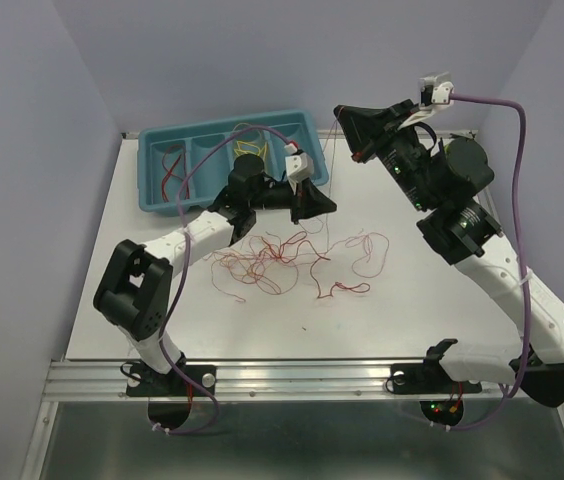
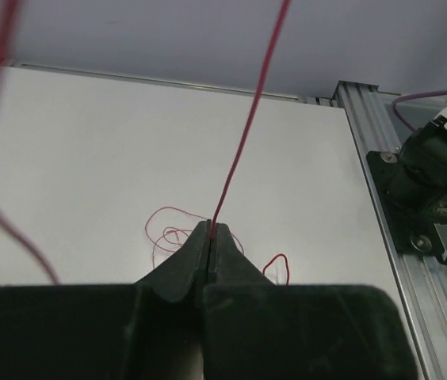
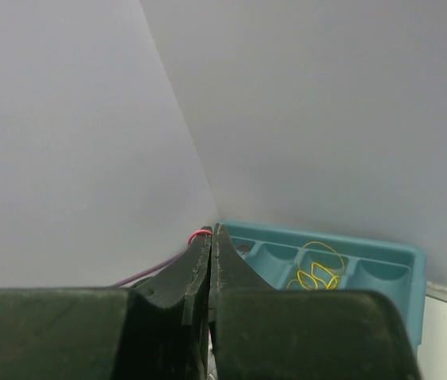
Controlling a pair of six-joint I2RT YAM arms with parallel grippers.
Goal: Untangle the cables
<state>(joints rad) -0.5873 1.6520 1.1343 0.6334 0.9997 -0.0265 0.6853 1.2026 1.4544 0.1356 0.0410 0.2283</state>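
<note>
Both are clamped shut on one red wire point(image 2: 243, 134), which runs up from left gripper point(image 2: 210, 231) to right gripper point(image 3: 211, 231).

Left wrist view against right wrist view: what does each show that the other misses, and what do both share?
Left wrist only: loose red loops on the white table, a red wire rising taut from the left gripper. Right wrist only: the teal tray with yellow wires in one compartment, a bend of red wire at the tip of the right gripper. Both: their own gripper shut, red wire at its tip, pale wall behind.
</note>
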